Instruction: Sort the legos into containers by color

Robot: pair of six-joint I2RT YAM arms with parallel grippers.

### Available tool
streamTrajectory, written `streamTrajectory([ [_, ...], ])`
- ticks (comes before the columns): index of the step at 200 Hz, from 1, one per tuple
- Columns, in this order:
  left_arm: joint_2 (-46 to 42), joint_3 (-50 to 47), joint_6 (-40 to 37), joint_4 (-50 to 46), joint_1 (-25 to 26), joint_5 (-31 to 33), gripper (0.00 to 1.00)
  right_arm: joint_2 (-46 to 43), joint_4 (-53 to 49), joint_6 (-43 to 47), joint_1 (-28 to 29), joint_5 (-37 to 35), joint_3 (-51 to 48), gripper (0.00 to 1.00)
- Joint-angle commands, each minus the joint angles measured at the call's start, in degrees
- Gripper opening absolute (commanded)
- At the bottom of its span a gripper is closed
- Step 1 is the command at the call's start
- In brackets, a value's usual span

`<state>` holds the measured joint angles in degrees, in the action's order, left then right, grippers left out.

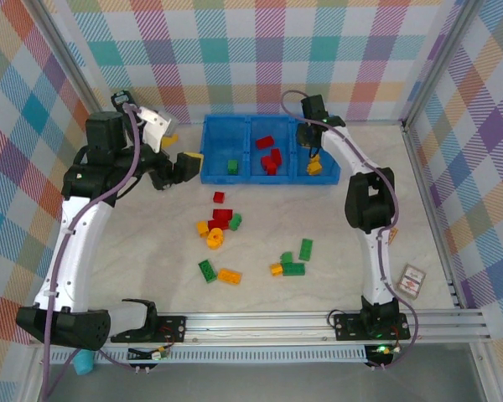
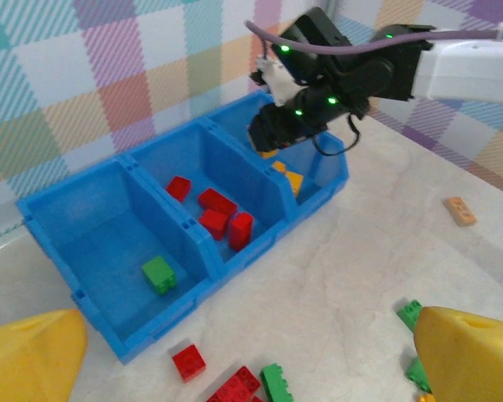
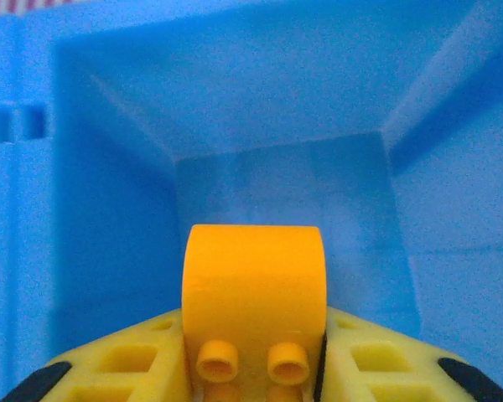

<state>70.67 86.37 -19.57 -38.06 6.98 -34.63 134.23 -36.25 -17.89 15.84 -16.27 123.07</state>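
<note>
Orange brick (image 3: 253, 285) over right bin (image 3: 277, 109) | middle bin (image 2: 169, 152): reds (image 2: 216, 202) | left bin (image 2: 101, 243): green (image 2: 158, 273)

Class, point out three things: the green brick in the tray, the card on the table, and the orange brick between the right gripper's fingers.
green brick (image 2: 159, 274): left wrist view, its top face.
card (image 1: 412, 280): top external view, its centre.
orange brick (image 3: 253, 285): right wrist view, its rounded front face.

Bright, even light; soft faint shadows; orange lego (image 3: 253, 285) slightly blurred and grainy up close.
</note>
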Motion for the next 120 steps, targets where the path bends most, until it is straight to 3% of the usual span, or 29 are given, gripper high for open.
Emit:
streamTrajectory([
  [1,0.29,-1.82,2.17,4.44,-0.21,3.88,1.00,0.02,-1.29,1.45,-0.42,0.08,2.14,0.41],
  [65,-0.18,-6.31,4.26,12.48,0.20,2.61,1.00,-6.67,0.51,4.69,-0.41,5.09,-1.35,0.62],
  [97,3.46,-5.87,7.64,14.08,1.15,2.33,1.00,-17.84,5.43,8.28,-0.28,9.28,-10.19,0.71],
  [120,6.20,-7.33,13.16,16.23,2.60,7.12,1.00,-26.87,7.03,11.30,-0.29,14.52,-16.72,0.78],
])
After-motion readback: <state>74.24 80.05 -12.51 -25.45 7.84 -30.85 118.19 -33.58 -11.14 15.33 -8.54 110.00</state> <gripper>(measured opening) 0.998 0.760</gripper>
